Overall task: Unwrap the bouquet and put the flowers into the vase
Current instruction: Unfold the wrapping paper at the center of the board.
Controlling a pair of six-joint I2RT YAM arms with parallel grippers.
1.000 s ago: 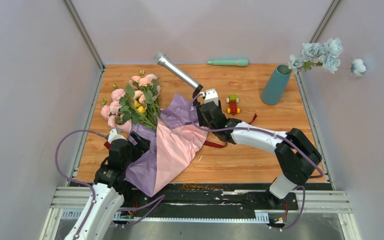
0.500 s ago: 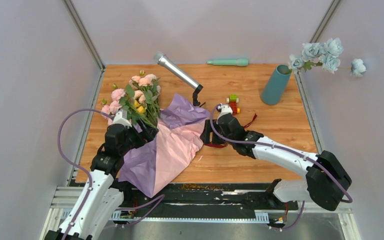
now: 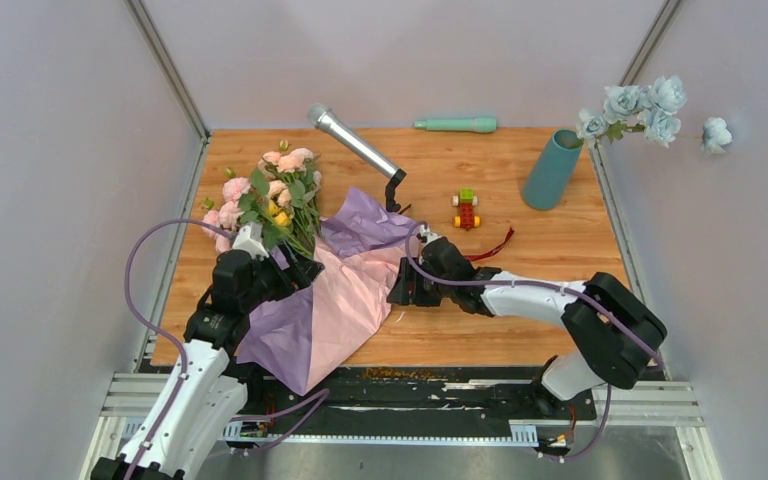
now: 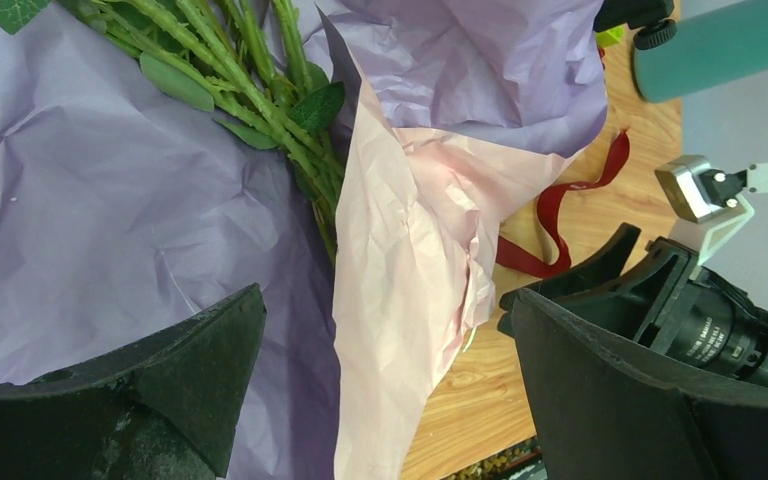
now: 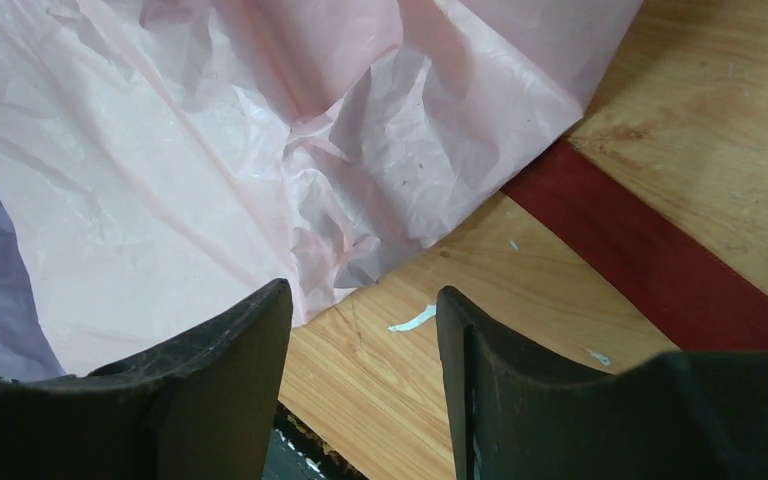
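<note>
The bouquet (image 3: 275,205) lies on the left side of the desk (image 3: 530,320). Its flowers (image 3: 285,165) point to the far-left corner, and its paper (image 3: 330,300) is spread open toward the near edge. The dark red ribbon (image 3: 495,243) lies loose on the wood to the right of the paper.

We judge the bunch to be light and floppy: thin wiry stems (image 4: 260,90), soft blooms that crush, and crinkled tissue that slides and tears. The best hold looks to be low on the gathered stems, where they cross the lilac sheet, clear of leaves and paper.

Our left end effector (image 4: 380,310) hangs over the paper, released and spread wide, with the stem ends just beyond its fingers. Our right end effector (image 5: 362,295) sits low at the pink sheet's right edge, fingers parted and grasping nothing.

The vase (image 3: 552,168) stands at the far right, well apart from the bunch. A microphone (image 3: 355,140), a toy car (image 3: 466,208) and a green rod (image 3: 457,124) lie in between. The desk is smooth wood, closed in by plain grey walls on three sides.
</note>
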